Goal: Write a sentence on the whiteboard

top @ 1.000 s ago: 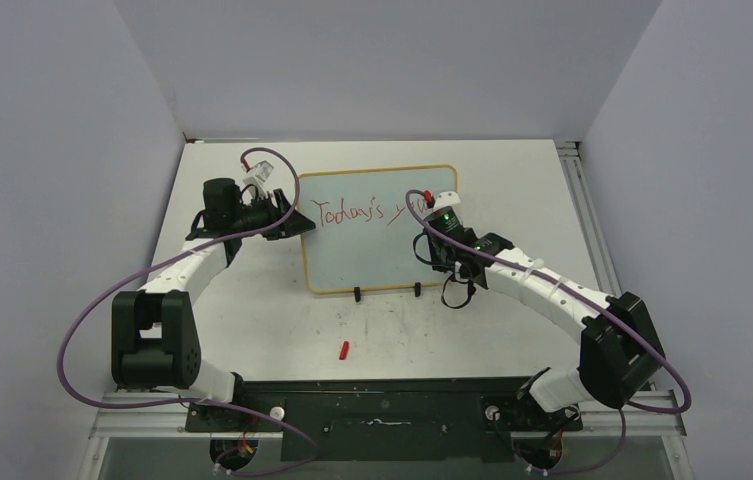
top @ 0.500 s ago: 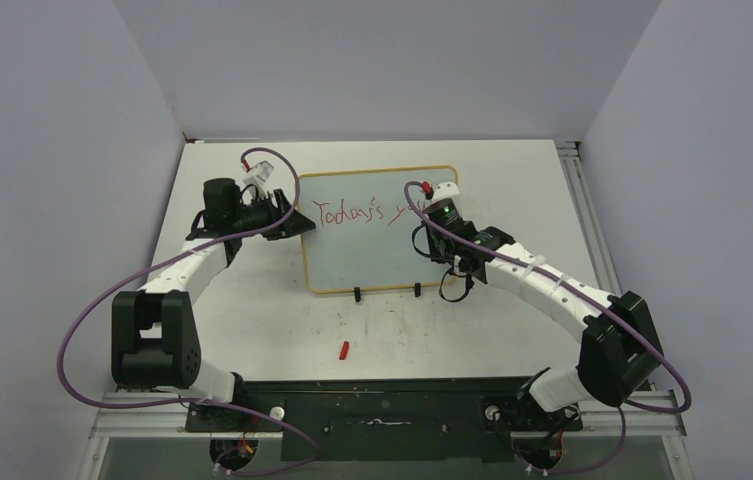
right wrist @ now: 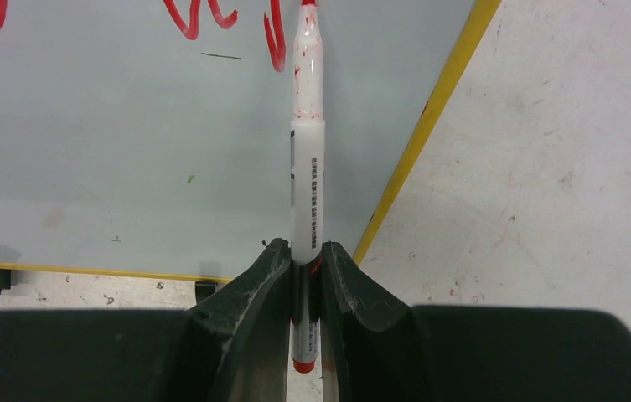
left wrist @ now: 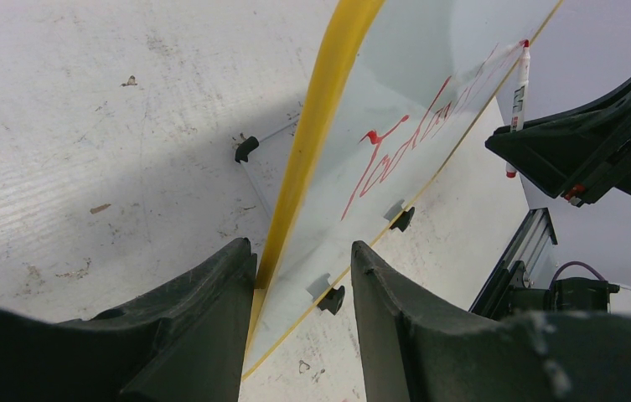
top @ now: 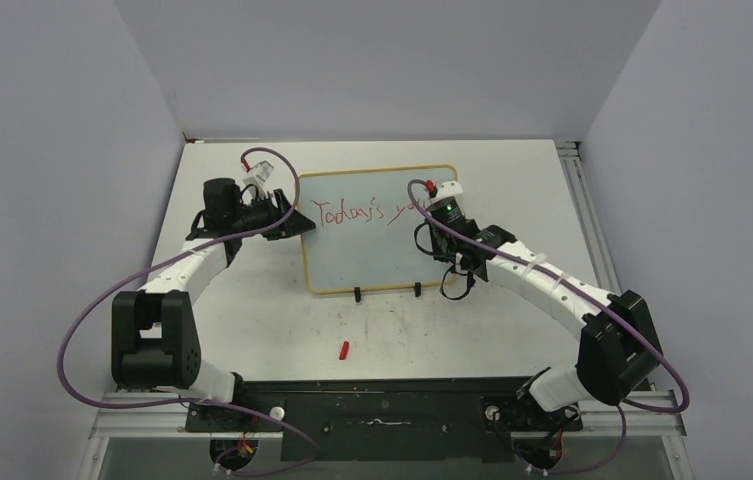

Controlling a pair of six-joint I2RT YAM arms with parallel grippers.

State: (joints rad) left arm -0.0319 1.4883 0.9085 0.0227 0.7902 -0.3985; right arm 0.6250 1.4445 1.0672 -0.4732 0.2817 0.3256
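The whiteboard (top: 372, 255), pale with a yellow frame, stands tilted on black clip feet (top: 357, 294) mid-table. The sentence (top: 362, 212) is red handwriting across its upper part, reading roughly "Today's you". My left gripper (top: 297, 222) holds the board's left edge. In the left wrist view the frame (left wrist: 328, 84) runs between the jaws of the left gripper (left wrist: 302, 251). My right gripper (top: 445, 208) is shut on a white marker (right wrist: 307, 167) with a red tip. The tip touches the whiteboard (right wrist: 127, 126) at the end of the red strokes (right wrist: 203, 21).
A small red marker cap (top: 344, 350) lies on the table in front of the board. A metal rail (top: 587, 210) runs along the table's right edge. Grey walls close in the left, back and right sides.
The right gripper has shifted slightly up and to the right along the board, and the red strokes after "y" have grown. The left arm and the board have not moved.
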